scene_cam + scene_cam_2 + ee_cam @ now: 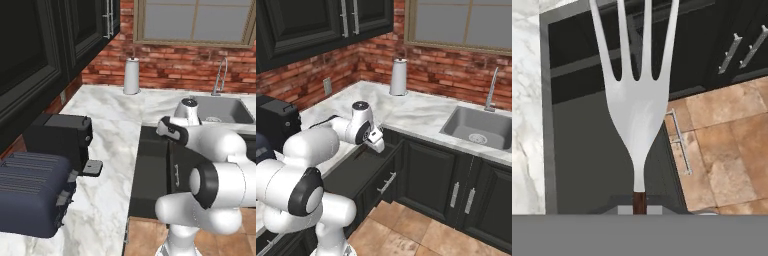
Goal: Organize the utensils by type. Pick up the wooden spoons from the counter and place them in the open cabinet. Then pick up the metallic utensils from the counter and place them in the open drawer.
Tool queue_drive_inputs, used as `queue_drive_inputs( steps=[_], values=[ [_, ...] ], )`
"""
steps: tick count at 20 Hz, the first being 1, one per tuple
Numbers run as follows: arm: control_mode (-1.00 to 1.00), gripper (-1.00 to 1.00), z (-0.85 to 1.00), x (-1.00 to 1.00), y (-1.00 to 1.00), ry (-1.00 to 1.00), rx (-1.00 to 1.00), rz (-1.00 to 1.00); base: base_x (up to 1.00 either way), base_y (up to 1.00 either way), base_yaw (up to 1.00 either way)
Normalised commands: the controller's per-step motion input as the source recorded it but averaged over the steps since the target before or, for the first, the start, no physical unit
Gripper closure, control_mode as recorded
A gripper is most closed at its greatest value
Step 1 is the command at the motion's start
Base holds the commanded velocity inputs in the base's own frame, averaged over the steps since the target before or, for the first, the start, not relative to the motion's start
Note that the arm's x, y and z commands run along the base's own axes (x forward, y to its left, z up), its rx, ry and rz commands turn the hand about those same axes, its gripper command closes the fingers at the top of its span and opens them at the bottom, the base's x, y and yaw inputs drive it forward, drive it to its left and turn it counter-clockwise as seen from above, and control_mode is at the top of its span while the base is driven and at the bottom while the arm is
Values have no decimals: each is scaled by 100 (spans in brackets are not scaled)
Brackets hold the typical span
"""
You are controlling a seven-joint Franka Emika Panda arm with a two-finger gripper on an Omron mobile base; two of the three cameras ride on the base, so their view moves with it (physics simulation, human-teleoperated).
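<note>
Step in hand: metal utensils to the drawer. My jaws are clenched on a fork (638, 107) by its dark handle, silver prongs pointing away from me. The fork hangs over the open drawer (587, 165), whose flat dark-grey bottom lies beneath it.

From the right base view my gripper (377, 141) sits above the drawer (358, 172), at its far end, just off the worktop (421, 112) edge.

Contents: the visible part of the drawer floor looks bare; I see no other utensil in it, though my arm hides some of it. The sink (478, 129) to the right holds nothing I can make out.

Next move, as I judge it: lower the fork closer to the drawer bottom, keep clear of the drawer walls, then release.
</note>
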Motion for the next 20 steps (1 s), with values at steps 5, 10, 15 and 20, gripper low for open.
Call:
queue_drive_inputs(
  steps=[5, 10, 15, 20],
  values=[
    [-100, 100, -41, 24, 20, -3, 0, -27, 0, 0, 0],
    [-100, 100, -34, 21, 9, 1, 0, -7, 0, 0, 0],
    [-100, 100, -30, 12, 0, 2, 0, 0, 0, 0, 0],
    [-100, 100, -33, 7, 0, 5, 0, 0, 0, 0, 0]
  ],
)
